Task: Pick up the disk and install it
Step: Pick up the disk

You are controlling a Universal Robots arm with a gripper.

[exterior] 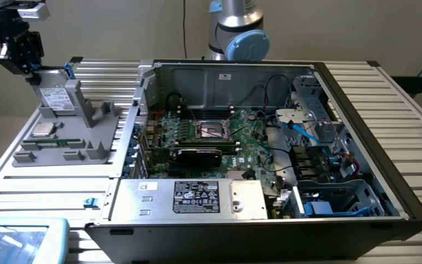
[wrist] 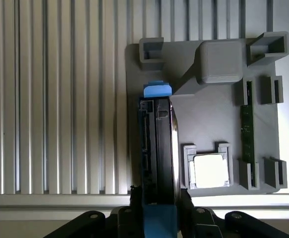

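Wrist view first: the gripper (wrist: 158,201) sits astride the near end of the disk (wrist: 156,144), which stands on edge in a slot of the grey fixture (wrist: 208,114). Whether the jaws already clamp it or merely flank it, I cannot tell. The disk's blue frame (wrist: 157,90) pokes out at its far end. On the same fixture, just beside the disk, lie a square silver processor chip (wrist: 209,171) and a green memory stick (wrist: 247,129), both untouched.

By my judgement the task is at its very start. The disk is not lifted out of its slot, so the carry and the fitting are all left to do.

Farther off, the exterior view shows the open computer case (exterior: 368,132) lying on the ribbed table (exterior: 416,143). A drive cage (exterior: 339,192) sits at its near corner on the exterior view's right, and it may be where the disk belongs, though I cannot be sure.

As for writing, the disk's white label (exterior: 55,98) and the black label (exterior: 196,197) on the grey metal box (exterior: 248,201) both carry print. None of it is legible, so no brand can be read.
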